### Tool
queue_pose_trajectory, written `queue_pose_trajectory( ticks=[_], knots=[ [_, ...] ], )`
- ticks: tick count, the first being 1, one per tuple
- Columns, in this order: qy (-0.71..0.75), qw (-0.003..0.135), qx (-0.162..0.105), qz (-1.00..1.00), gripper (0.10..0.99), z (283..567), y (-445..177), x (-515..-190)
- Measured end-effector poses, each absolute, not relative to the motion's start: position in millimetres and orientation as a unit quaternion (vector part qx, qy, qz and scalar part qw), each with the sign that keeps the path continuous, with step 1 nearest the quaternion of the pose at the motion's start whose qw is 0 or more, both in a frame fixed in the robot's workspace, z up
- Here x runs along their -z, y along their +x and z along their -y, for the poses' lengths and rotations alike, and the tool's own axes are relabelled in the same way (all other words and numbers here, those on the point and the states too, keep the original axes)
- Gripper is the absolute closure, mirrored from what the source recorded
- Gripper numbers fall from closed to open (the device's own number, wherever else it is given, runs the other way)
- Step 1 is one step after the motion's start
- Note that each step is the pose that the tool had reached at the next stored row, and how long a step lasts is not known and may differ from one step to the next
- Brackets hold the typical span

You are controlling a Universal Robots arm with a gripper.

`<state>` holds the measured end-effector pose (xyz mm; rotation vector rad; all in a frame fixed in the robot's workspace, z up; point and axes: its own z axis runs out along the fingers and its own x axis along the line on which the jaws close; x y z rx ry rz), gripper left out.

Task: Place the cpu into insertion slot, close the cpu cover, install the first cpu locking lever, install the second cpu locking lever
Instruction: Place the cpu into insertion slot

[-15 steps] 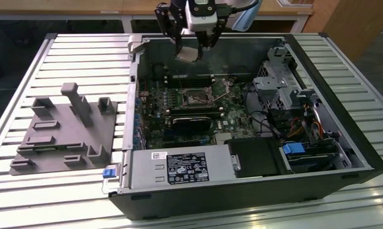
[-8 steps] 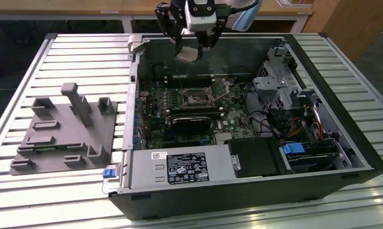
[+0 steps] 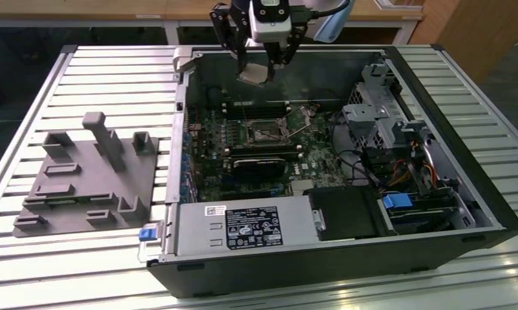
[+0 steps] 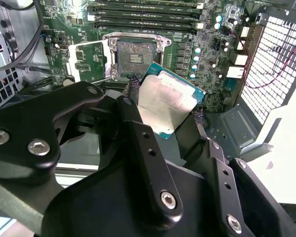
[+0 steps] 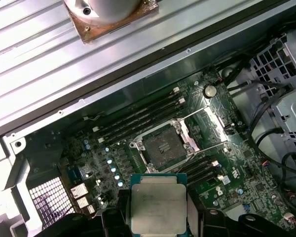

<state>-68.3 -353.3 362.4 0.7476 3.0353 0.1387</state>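
Observation:
My gripper (image 3: 261, 68) is shut on the cpu (image 3: 253, 73), a flat square chip with a silver-grey top, gripped by its edges. It hangs tilted above the far side of the open computer case. The insertion slot (image 3: 263, 132) lies lower down and nearer in the exterior view, uncovered, with a dark recessed centre. In the second wrist view the cpu (image 4: 165, 101) sits between the black fingers (image 4: 133, 83), just short of the insertion slot (image 4: 133, 57); the cpu cover (image 4: 72, 59) stands flipped open beside it. The first wrist view shows the cpu (image 5: 158, 202) below the insertion slot (image 5: 164, 145).
Long memory slots (image 4: 143, 17) flank the socket. A black rectangular block (image 3: 259, 169) sits on the board nearer than the socket, and the power supply (image 3: 241, 226) nearer still. Drive cage and cables (image 3: 388, 123) fill the exterior view's right. A grey fixture (image 3: 86, 174) rests on the slatted table.

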Motion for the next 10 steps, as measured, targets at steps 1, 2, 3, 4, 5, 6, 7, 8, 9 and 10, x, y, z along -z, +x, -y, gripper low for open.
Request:
queue_pose_trajectory(
  ticks=[1, 2, 3, 4, 5, 6, 7, 8, 9, 10],
  knots=[
    [0.24, 0.006, -0.044, -0.97, 0.545, 353.3, -68.3, -362.3],
    [0.242, 0.006, -0.044, -0.969, 0.545, 353.3, -68.3, -362.2],
    [0.244, 0.006, -0.044, -0.969, 0.545, 353.3, -68.3, -362.2],
    [0.247, 0.007, -0.044, -0.968, 0.545, 353.3, -68.3, -362.1],
    [0.25, 0.007, -0.044, -0.967, 0.545, 353.3, -68.3, -362.0],
    [0.252, 0.007, -0.044, -0.967, 0.545, 353.3, -68.3, -362.0],
    [0.255, 0.007, -0.044, -0.966, 0.545, 353.3, -68.3, -361.9],
    [0.258, 0.007, -0.044, -0.965, 0.545, 353.3, -68.3, -361.8],
    [0.262, 0.007, -0.044, -0.964, 0.545, 353.3, -68.3, -361.7],
    [0.266, 0.008, -0.044, -0.963, 0.545, 353.3, -68.3, -361.6]
  ],
)
